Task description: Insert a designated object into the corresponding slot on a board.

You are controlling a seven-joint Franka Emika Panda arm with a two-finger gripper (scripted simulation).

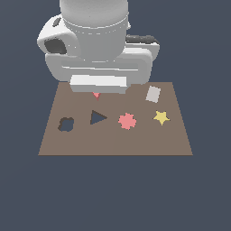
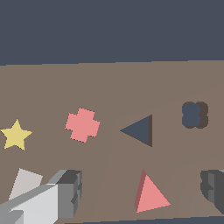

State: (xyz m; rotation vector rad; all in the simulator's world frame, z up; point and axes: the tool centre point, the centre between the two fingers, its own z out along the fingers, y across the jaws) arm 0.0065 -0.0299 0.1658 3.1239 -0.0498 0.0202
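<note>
Claw [image 2: 142, 192] is hanging low with its jaws spread wide, one finger [image 2: 65, 192] on each side of the red triangle [image 2: 151, 197] and neither touching it, so it is gripping nothing; this looks like lining up for a pinch across the flat piece. The red triangle is lying flat on the brown board [image 1: 113, 142], just beside the dark triangular slot [image 1: 97, 117] on the side toward the arm, and the slot is sitting open between the cloud-shaped hole [image 1: 66, 124] and the pink cross piece [image 1: 127, 121]. No brands, labels or writing are showing on anything.
</note>
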